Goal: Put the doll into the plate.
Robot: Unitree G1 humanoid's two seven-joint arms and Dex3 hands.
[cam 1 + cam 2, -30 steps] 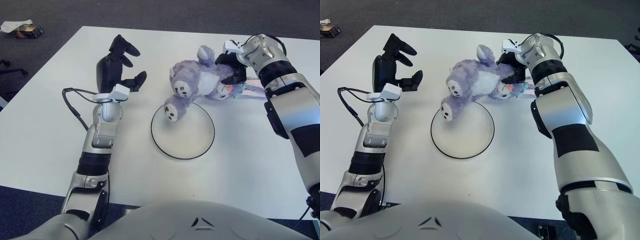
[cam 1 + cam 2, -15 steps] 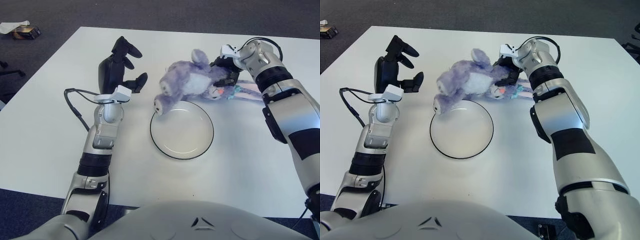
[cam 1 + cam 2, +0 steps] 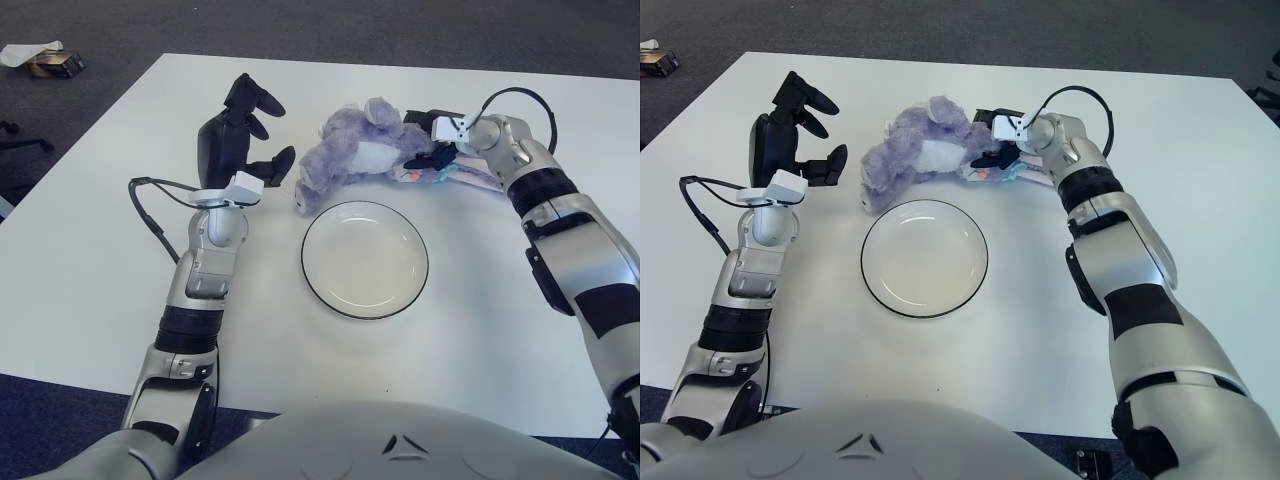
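A purple plush doll (image 3: 350, 155) lies on its side on the white table, just behind the far rim of the plate and outside it. One of its feet points at the plate's upper left edge. The round white plate (image 3: 365, 262) with a dark rim holds nothing. My right hand (image 3: 428, 140) reaches in from the right, its black fingers opening around the doll's head end. Left of the doll, my left hand (image 3: 240, 140) stands upright with its fingers spread and touches nothing.
A black cable (image 3: 148, 210) loops beside my left forearm. The table's far edge (image 3: 330, 62) runs behind the doll. Small objects (image 3: 45, 58) lie on the dark floor at the upper left.
The doll has swung left and back, from hanging over the plate's far rim to lying on the table behind it. My right hand lowered with it. The left hand stayed still.
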